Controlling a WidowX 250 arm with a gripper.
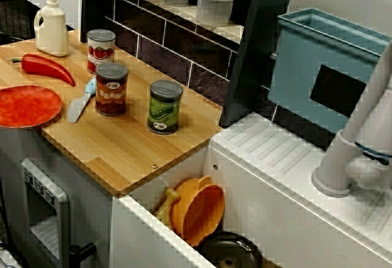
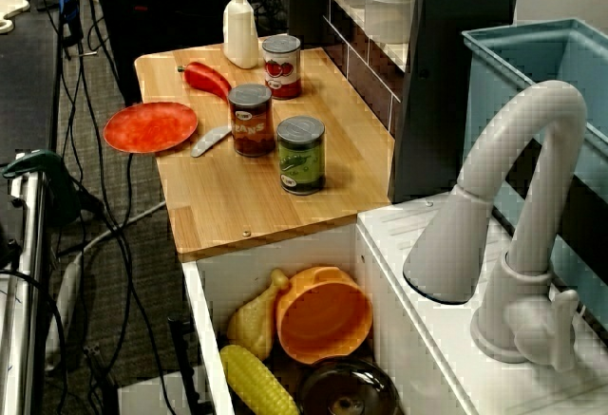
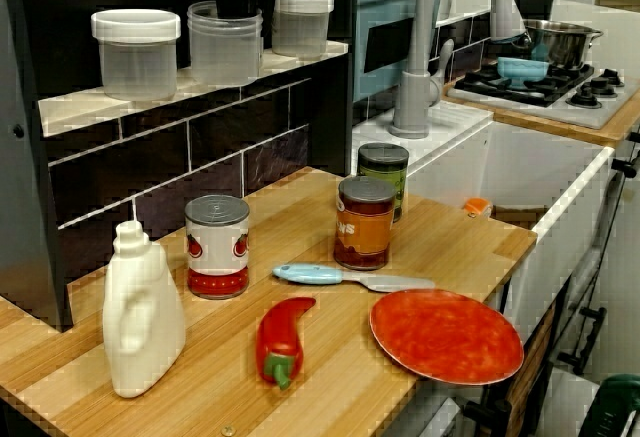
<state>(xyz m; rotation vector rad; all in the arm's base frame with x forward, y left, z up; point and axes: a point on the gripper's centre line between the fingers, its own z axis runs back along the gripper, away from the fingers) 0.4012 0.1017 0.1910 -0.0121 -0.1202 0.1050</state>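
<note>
claw shows at the open jar on the shelf, but i cannot tell whether it is spread or pressed together.

bean can (image 1: 111, 89) stands upright near the middle of the wooden surface (image 1: 122, 151). tomato can (image 1: 101, 50) stands upright just behind the bean can, nearer the tiled wall, with a small gap between them. green can (image 1: 165, 107) stands upright on the sink side of the bean can, near but apart.

knife (image 1: 81, 102) with a pale blue handle lies flat just beside the bean can, toward the front edge. pepper (image 1: 46, 67) lies beyond the knife from the bean can, its stem pointing away from the can. red plate (image 1: 27, 105) sits farther out from the bean can than the knife and hangs partly over the surface's front edge. white bottle (image 1: 52, 27) stands upright at the far corner, past the tomato can from the bean can.

sink (image 1: 184, 164) opens past the green can from the bean can. in it an orange bowl (image 1: 199, 210) leans on its side, touching a yellow drumstick (image 1: 166, 203), above a dark lid (image 1: 229, 252). corn (image 2: 258, 382) lies by them in the view over the tap. tap (image 1: 361, 151) and blue bin (image 1: 324, 65) stand beyond the sink, well apart from the bean can. jars (image 1: 215, 1) sit on the shelf above the wall.
</note>
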